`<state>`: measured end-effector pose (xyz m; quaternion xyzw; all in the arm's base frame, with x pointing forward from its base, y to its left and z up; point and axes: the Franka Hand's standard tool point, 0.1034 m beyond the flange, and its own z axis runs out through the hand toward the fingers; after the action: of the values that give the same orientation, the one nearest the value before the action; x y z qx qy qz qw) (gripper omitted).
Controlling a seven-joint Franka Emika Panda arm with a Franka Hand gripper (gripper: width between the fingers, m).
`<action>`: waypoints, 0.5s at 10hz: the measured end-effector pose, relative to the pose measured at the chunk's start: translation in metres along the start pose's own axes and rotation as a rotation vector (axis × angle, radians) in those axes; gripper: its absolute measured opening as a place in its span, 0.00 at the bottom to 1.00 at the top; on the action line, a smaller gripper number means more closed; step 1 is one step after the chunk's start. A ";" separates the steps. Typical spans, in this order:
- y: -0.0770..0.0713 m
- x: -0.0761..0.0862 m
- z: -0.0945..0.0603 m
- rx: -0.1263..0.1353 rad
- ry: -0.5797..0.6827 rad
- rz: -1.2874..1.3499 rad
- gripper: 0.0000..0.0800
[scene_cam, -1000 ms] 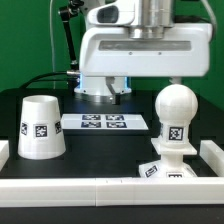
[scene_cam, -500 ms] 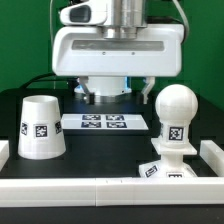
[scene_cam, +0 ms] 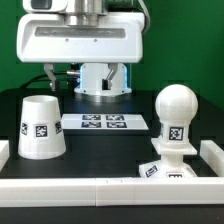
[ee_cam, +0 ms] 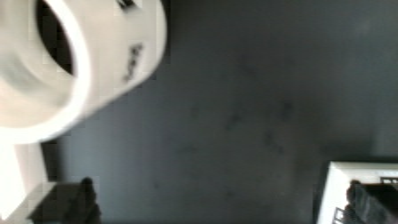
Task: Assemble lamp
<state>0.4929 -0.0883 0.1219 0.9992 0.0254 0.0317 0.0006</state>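
The white cone shade (scene_cam: 41,127) stands wide end down at the exterior view's left. The round-topped bulb post (scene_cam: 172,118) stands upright on the flared square base (scene_cam: 163,167) at the right. My gripper's white hand (scene_cam: 80,40) hangs high above the table, over the left half; both its fingertips show there. In the wrist view my gripper (ee_cam: 222,205) is open and empty, with one dark fingertip (ee_cam: 71,203) at each side over bare black table. The shade's rim (ee_cam: 107,60) fills one corner, apart from the fingers.
The marker board (scene_cam: 104,121) lies flat at mid-table and shows at the wrist view's edge (ee_cam: 365,185). The glossy robot pedestal (scene_cam: 102,82) stands behind it. A low white wall (scene_cam: 100,187) runs along the table's front and sides.
My gripper has moved steadily toward the exterior view's left, from over the right half to over the shade's side. The lamp parts have not moved.
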 end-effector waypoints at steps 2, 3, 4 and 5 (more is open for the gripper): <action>0.002 -0.003 0.001 0.000 -0.004 -0.002 0.87; 0.001 -0.003 0.002 0.000 -0.005 -0.004 0.87; 0.002 -0.003 0.002 0.000 -0.005 -0.003 0.87; 0.003 -0.005 0.003 0.000 -0.007 -0.006 0.87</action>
<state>0.4883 -0.0915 0.1187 0.9992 0.0286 0.0282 0.0010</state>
